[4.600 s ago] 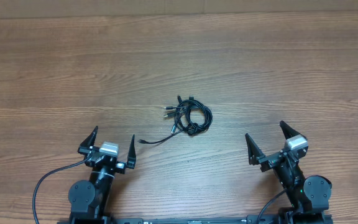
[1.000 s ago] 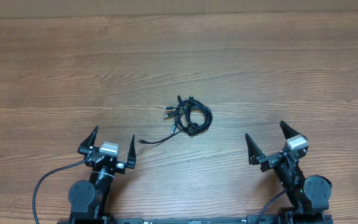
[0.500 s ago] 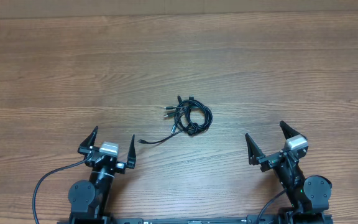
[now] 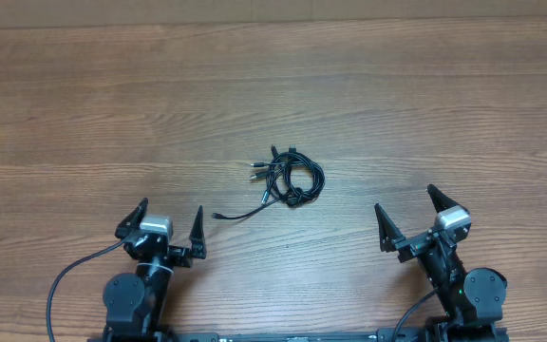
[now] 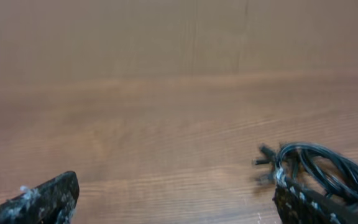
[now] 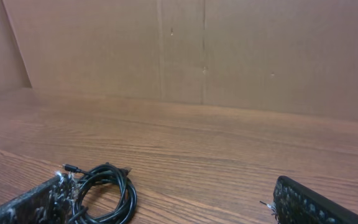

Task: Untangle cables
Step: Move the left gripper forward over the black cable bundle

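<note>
- Overhead: the cables (image 4: pixel 291 179) lie as a small knotted black bundle near the middle of the wooden desk (image 4: pixel 444 95). One loose strand trails from the bundle toward the near left and ends in a small plug.
- Overhead: the left pincer (image 4: pixel 172 206) sits to the near left of the bundle, jaws spread wide and holding nothing. The strand's plug lies just beside its inner finger without touching it. The right pincer (image 4: pixel 405 198) sits to the near right of the bundle, well apart from it, equally wide open and empty.
- Left wrist: the view is blurred. The bundle (image 5: pixel 319 171) shows just beyond the right-hand finger (image 5: pixel 316 208), with only bare desk (image 5: pixel 135 124) between the two fingers.
- Right wrist: the bundle (image 6: pixel 104 190) lies just beside the left-hand finger (image 6: pixel 30 205), seen through the open gap. A brown wall (image 6: pixel 229 56) stands far behind the bundle.
</note>
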